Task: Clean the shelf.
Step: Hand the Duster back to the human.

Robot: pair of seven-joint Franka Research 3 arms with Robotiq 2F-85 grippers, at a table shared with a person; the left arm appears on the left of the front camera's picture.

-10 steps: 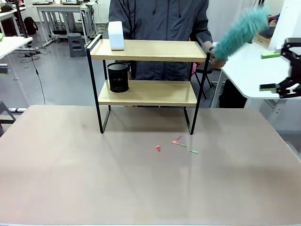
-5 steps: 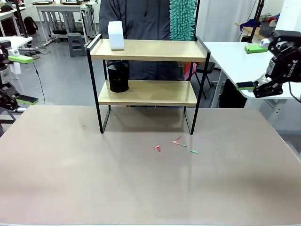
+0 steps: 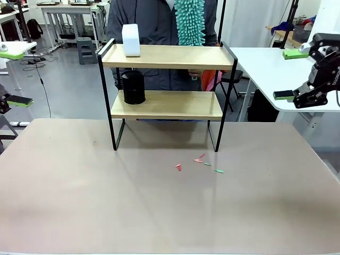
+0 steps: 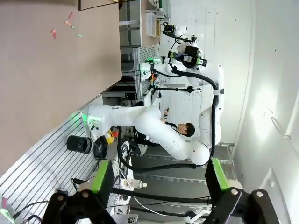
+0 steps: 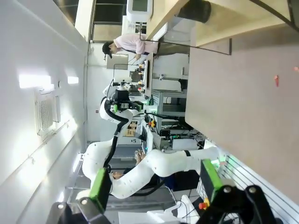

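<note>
Hanging wide open at the table's right edge, the right gripper (image 3: 291, 74) grasps nothing; the left gripper (image 3: 11, 74) gapes equally empty at the left edge. Between them, well apart from both, the shelf (image 3: 166, 104) stands at the table's far side.

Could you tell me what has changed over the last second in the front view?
The person swung the teal duster from the right side to hang upright behind the shelf, above its top board. The right gripper moved inward and slightly up, open; the left gripper came into view at the left edge, open. The white box, black cup and paper scraps stayed put.
</note>
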